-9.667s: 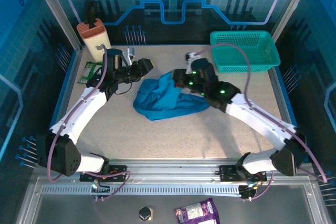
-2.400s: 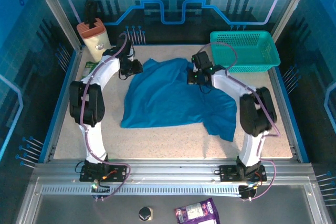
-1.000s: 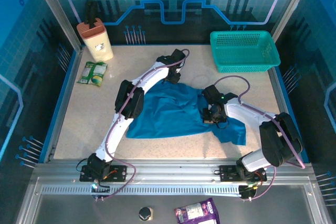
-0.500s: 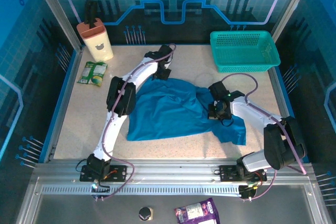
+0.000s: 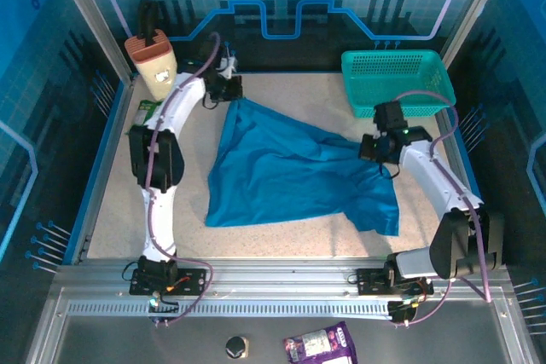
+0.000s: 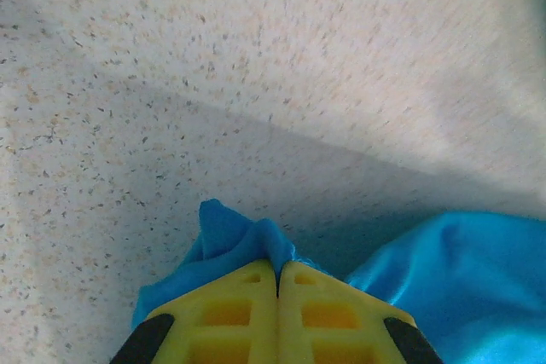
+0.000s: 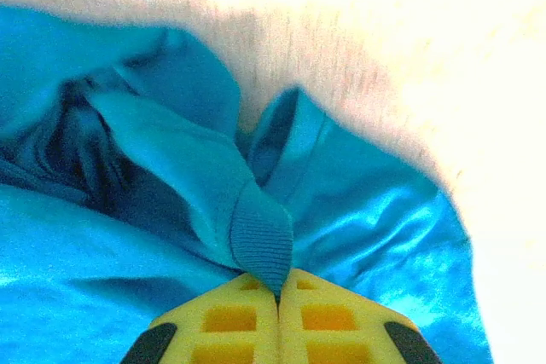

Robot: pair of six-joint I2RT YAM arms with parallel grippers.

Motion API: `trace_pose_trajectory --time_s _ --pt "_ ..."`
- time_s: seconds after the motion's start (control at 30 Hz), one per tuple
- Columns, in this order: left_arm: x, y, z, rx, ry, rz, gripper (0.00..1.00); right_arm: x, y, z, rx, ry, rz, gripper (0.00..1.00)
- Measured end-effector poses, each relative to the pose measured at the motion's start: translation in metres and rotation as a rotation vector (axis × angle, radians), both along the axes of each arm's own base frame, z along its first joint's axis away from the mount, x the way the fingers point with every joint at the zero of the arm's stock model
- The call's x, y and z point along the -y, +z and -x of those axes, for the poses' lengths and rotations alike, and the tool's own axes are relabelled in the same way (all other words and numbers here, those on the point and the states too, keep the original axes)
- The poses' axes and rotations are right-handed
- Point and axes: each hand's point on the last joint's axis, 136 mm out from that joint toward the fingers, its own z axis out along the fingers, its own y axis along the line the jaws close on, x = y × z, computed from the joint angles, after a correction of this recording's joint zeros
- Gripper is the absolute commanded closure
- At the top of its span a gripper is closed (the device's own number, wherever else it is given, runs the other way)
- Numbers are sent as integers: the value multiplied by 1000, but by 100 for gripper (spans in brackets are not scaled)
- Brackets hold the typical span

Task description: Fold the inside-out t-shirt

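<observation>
Overhead, we see the inside-out t-shirt [image 5: 290,172] spread on the table [image 5: 115,210] between left gripper [image 6: 277,268] and right gripper [image 7: 278,286]. Each clamps cloth tightly, the pinched edge hidden between its fingers [image 7: 226,317].

Blue light tints the top view, the table [image 7: 409,6] glares white and blurry beyond the shiny t-shirt [image 7: 375,210] at the right wrist, and a soft grey shadow crosses the table at the left wrist.

The t-shirt [image 5: 294,172] is a plain medium blue with no print. The table [image 5: 281,240] is pale beige with fine dark speckles, and the mesh basket [image 5: 397,83] is teal. The left gripper [image 6: 277,268] and right gripper [image 7: 278,286] are yellow with black corners.
</observation>
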Motion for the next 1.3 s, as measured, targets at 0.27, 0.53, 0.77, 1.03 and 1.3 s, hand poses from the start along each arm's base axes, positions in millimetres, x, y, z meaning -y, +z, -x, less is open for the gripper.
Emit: trace_pose_trajectory --time_s 0.27,0.53,0.77,1.03,1.3 --pt "-72 120 0 161 165 373 100 28 125 -45 311 -48 -6 100" --pt "-69 137 97 190 162 455 100 29 89 -6 260 -40 -24 100" --pt "-66 -59 189 -257 301 398 84 16 -63 51 -190 -37 -65 84" --pt "-78 -112 229 -372 346 153 73 -1 -66 56 -225 19 5 71" --pt "-56 -105 238 -326 221 -188 64 -26 -39 42 -154 78 47 68"
